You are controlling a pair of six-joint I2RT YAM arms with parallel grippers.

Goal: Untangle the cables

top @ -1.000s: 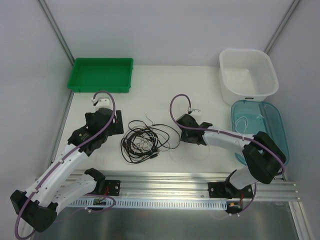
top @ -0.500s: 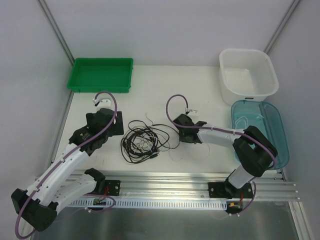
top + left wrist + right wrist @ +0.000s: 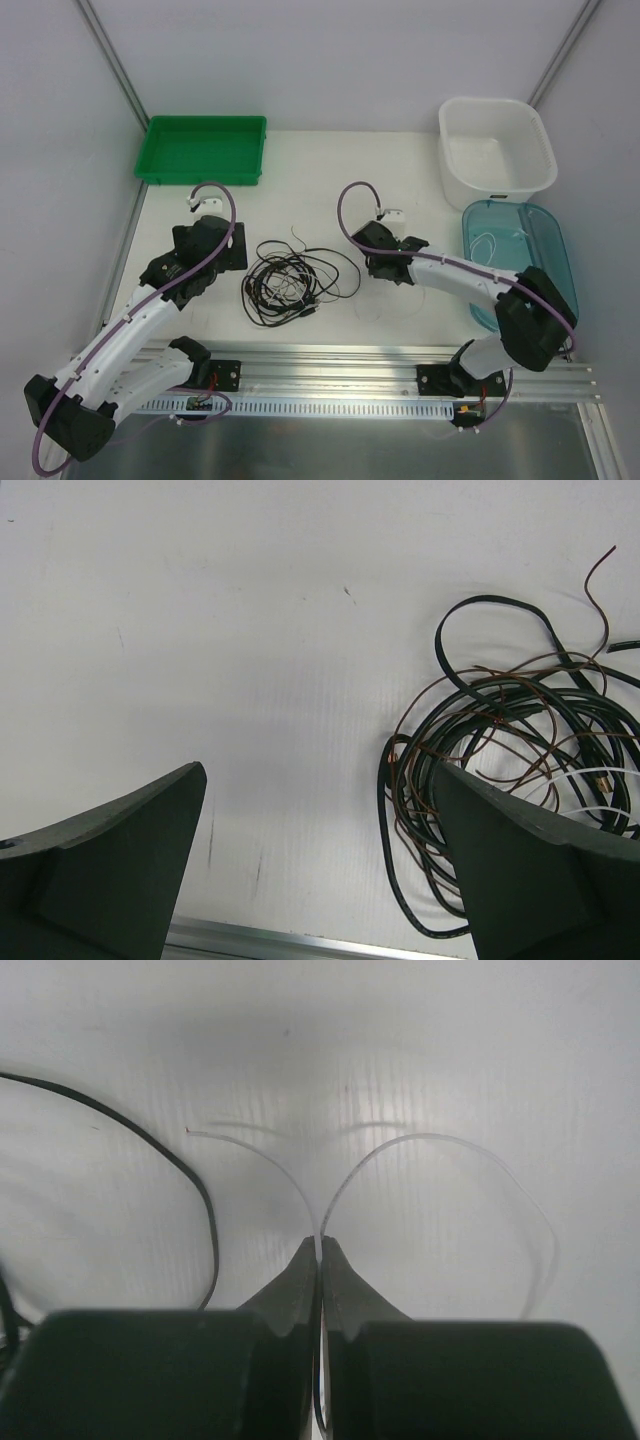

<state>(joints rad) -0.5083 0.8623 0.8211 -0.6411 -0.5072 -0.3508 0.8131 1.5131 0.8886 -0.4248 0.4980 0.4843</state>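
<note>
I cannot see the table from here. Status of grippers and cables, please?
Left gripper open, beside the cable tangle. Right gripper shut on the thin white cable. Nothing in the way.

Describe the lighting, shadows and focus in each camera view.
Top external view: soft, even light, sharp, only faint shadows on the white table. Left wrist view: the tangle of thin black and brown cords is crisp; the left jaws are blurred, corners dim. Right wrist view: bright patch at centre, the thin white cord throws pale shadows; the shut right jaws are soft.
</note>
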